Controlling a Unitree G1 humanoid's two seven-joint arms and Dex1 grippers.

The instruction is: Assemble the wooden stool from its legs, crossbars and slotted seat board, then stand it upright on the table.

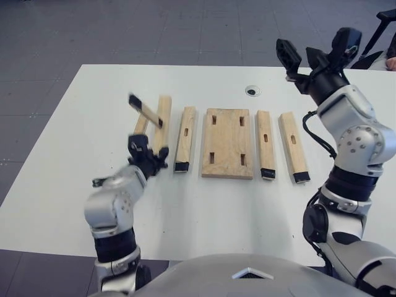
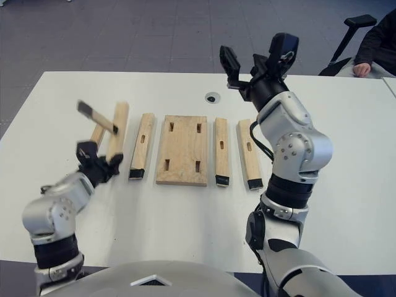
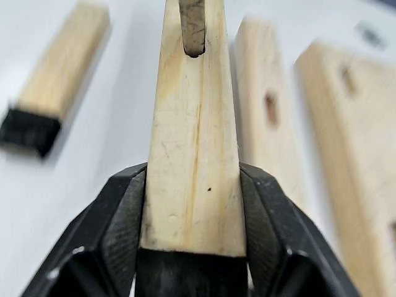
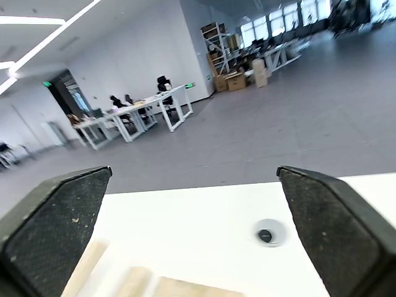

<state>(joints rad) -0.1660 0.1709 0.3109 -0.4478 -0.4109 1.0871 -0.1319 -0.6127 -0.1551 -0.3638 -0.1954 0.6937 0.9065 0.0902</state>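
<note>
Closest in, the left gripper (image 1: 148,156) is clamped hard on the black-capped near end of a slotted leg (image 3: 193,154), with a ribbed black finger (image 3: 124,216) pressed flat against each side. It's pale wood with a square section and fine scratches along the grain. A thin crossbar (image 1: 146,111) with dark tips pokes through the leg's slot and slants off toward ten o'clock. That leg is held up off the white table (image 1: 74,185).

A shorter stick (image 1: 140,125) lies just beside it at nine o'clock, also with a black end.

Now the row of parts, laid flat. The seat board (image 1: 227,143) is at the centre, a rectangular slab of light wood with four small slots, one near each corner. At its nine o'clock is another leg (image 1: 185,137), with one slot and a black foot nearest the robot. At three o'clock lie two more legs (image 1: 265,151) (image 1: 292,154), side by side but apart, each slotted and each black-footed at the near end.

Farther back, at twelve o'clock from the board, there's a round cable grommet (image 1: 252,91) set in the tabletop.

Up at one o'clock, the right gripper (image 1: 314,44) hangs above the far table edge, its textured black pads (image 4: 55,216) spread wide with nothing between them.
</note>
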